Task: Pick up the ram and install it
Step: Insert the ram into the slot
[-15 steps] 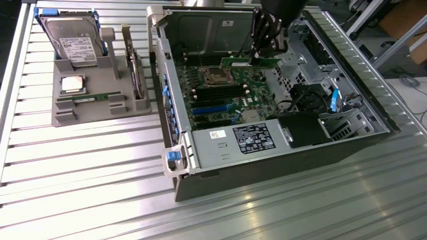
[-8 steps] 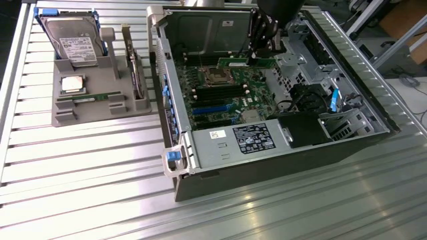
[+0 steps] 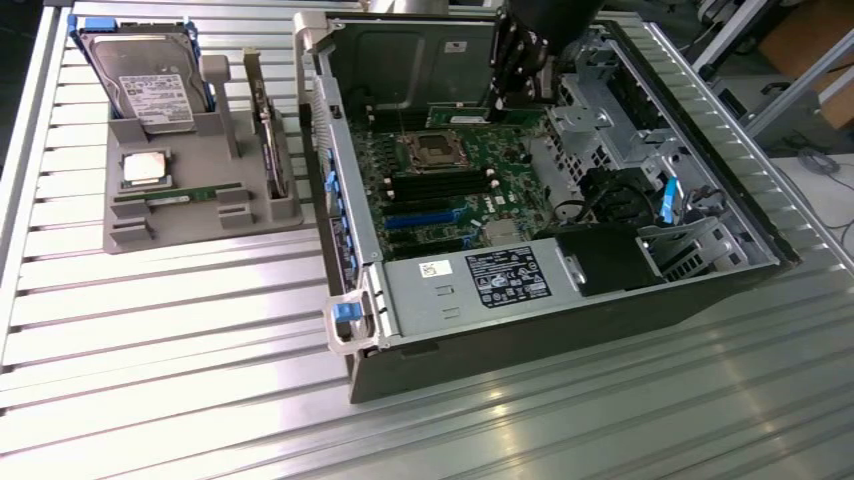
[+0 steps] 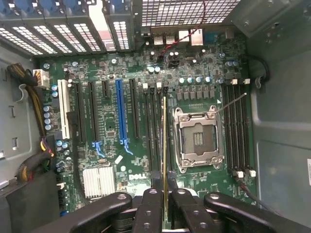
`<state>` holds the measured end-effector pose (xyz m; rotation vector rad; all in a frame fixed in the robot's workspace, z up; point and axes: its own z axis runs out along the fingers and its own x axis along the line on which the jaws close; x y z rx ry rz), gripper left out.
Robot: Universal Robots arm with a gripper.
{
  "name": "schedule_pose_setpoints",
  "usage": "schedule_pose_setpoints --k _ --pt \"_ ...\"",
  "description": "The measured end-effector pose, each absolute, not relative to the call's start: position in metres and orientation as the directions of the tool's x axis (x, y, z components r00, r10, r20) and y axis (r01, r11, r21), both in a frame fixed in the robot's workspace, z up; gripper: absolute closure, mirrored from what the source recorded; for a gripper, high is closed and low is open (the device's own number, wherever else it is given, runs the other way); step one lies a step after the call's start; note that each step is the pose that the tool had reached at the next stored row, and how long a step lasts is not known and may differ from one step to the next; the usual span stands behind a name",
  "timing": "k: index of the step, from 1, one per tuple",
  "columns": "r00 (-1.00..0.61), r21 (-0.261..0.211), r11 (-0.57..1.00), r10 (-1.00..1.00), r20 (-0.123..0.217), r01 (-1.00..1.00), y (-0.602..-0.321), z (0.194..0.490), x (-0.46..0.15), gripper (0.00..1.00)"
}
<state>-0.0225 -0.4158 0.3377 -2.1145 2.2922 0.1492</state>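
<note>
In open case [image 3: 534,348], ram [image 4: 165,141] in pincer [image 4: 164,180] over motherboard [image 4: 112,121]; CPU [image 3: 144,168] in tray [image 3: 174,232]

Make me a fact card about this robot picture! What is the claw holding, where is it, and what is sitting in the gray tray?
claw: the claw is shut on the ram
ram: held edge-on inside the open computer case, above the motherboard
nearest spot: the long black slots beside the empty CPU socket
plugged in: cannot tell
gray tray: outside the case, holding a second ram stick, a silver CPU chip and a hard drive
</note>
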Motion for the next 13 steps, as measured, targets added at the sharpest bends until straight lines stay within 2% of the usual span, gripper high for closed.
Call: schedule_pose_setpoints --k 4,13 --pt "-0.083 0.060 0.076 -0.990 -0.112 -0.995 -0.4158 0.3377 -0.0252 0.86" --pt "-0.002 0.060 -0.005 -0.993 -0.116 -0.998 -0.4158 0.3374 -0.0262 0.86"
